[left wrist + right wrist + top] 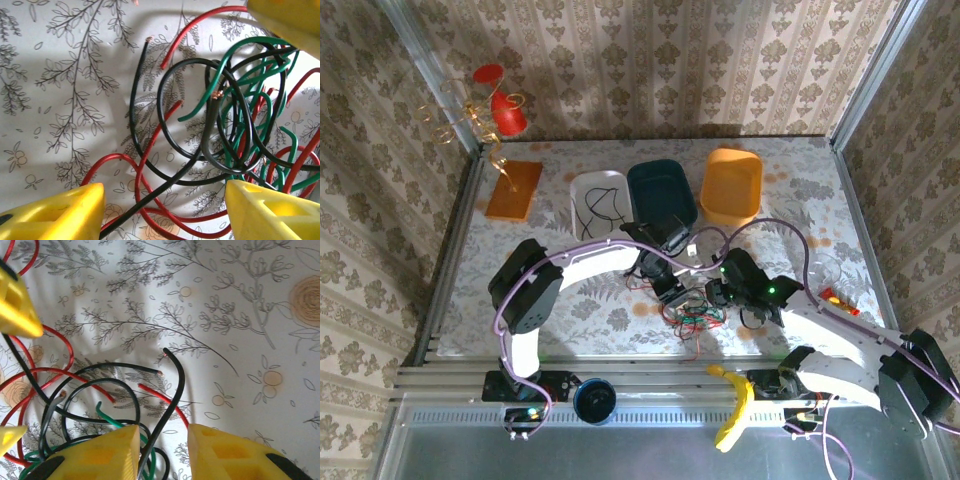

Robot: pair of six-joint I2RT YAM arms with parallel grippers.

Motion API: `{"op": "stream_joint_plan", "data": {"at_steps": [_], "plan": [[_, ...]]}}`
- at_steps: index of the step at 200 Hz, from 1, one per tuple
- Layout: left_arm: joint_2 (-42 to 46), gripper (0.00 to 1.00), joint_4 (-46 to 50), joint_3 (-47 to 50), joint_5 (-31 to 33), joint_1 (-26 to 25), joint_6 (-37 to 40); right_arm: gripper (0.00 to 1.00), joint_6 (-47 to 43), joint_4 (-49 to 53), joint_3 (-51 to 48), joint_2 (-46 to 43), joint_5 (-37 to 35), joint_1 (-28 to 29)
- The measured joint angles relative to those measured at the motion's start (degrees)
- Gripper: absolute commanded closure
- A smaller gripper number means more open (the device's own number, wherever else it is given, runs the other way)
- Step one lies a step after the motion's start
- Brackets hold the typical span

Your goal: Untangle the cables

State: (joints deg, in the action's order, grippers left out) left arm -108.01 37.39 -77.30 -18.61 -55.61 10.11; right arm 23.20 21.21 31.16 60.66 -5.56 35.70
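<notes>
The cables [692, 312] lie tangled on the flowered tablecloth at the table's middle, between my two grippers. In the left wrist view, red [116, 156], black [135, 90] and green [202, 102] strands loop over one another. My left gripper [165, 212] [670, 288] is open just above them, and a red and a black strand run across the cloth between its yellow fingers. My right gripper [164, 450] [720, 297] is open at the tangle's right side. A black cable end [179, 385] rises through its gap close to the left finger, with a red end [165, 399] and a green end [107, 418] beside it.
A white tray [582, 188] holding a black wire, a dark teal bin [662, 190] and an orange bin [732, 185] line the table's far side. An orange board [515, 190] lies far left. A banana [733, 405] and a dark roll [594, 400] sit at the near edge.
</notes>
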Motion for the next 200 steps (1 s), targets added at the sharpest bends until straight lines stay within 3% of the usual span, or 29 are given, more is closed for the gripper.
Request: {"op": "stream_joint_plan", "data": {"at_steps": [38,66,113,200], "plan": [[-2.0,0.59,0.8,-1.2,0.8,-0.2,1.3,0.67,0.0,0.0,-0.1,-0.1,0.1,-0.5],[-4.0,0.62,1.0,-2.4,0.9,-0.2,2.3,0.67,0.0,0.0,-0.2,-0.2,0.1,-0.6],[-4.7,0.81,2.2,-3.7,1.0,-0.3,3.8,0.66,0.0,0.0,-0.5,-1.0,0.1,-0.6],[-5.6,1.0,0.6,-3.3,1.0,-0.2,3.4,0.66,0.0,0.0,-0.5,-1.4,0.1,-0.6]]}}
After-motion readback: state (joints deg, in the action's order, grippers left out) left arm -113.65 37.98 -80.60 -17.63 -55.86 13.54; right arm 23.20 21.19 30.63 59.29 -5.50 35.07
